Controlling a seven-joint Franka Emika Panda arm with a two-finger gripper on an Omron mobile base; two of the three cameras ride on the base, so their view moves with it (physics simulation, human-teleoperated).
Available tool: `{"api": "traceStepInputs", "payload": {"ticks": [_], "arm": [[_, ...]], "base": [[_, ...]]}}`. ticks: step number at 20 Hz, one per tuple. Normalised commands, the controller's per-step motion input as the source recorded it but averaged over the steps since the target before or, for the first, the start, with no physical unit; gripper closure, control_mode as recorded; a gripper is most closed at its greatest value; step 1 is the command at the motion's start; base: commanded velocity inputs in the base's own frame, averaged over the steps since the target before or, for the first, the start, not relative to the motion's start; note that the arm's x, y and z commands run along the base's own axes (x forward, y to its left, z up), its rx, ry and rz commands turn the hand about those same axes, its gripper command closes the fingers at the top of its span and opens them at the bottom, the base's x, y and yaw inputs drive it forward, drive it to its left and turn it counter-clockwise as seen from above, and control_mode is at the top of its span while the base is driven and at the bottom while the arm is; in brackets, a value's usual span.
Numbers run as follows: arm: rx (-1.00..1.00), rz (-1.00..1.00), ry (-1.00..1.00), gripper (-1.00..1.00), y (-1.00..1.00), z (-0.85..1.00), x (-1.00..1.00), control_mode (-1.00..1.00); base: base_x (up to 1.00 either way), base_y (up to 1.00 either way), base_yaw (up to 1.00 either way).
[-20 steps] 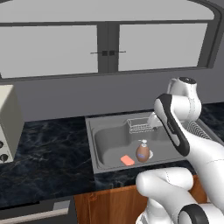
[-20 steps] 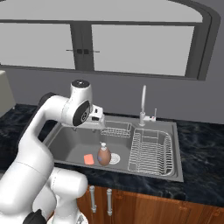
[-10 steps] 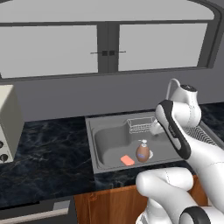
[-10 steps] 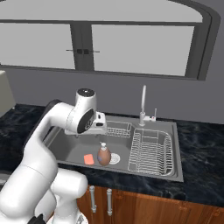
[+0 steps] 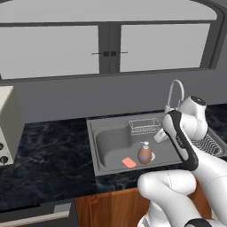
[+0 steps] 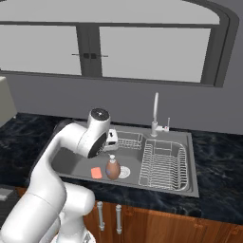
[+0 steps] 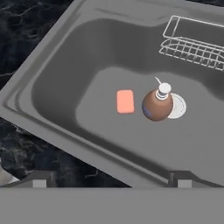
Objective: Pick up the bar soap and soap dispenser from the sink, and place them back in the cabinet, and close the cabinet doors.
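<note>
The dark marbled counter (image 5: 48, 155) runs under grey window panes (image 6: 152, 52). In it sits the sink (image 7: 39, 94), above which the arm has dropped lower and nearer (an approach, I judge). The soap dispenser (image 7: 157, 104) stands upright just beside the bar soap (image 7: 125, 101), apart. The gripper (image 7: 111, 181) hovers spread wide, holding nothing.

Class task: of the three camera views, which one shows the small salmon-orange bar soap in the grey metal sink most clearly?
The hand view: the flat salmon-orange bar soap appears whole from above on the floor of the grey sink. The left base view shows it small beside the brown dispenser; in the right base view it sits close to the arm.
</note>
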Motion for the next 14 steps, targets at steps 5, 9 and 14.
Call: {"api": "traceStepInputs", "payload": {"ticks": [5,9,14], "arm": [[0.06,0.06,-0.1,-1.0,-0.05,-0.24,0.04,-1.0],[0.04,0.03,-0.01,-1.0,-0.08,-0.21,0.11,-1.0],[0.02,0.0,0.0,-1.0,-0.07,-0.21,0.18,-1.0]], "base": [[0.0,0.0,0.0],[0.0,0.0,0.0],[0.0,0.0,0.0]]}}
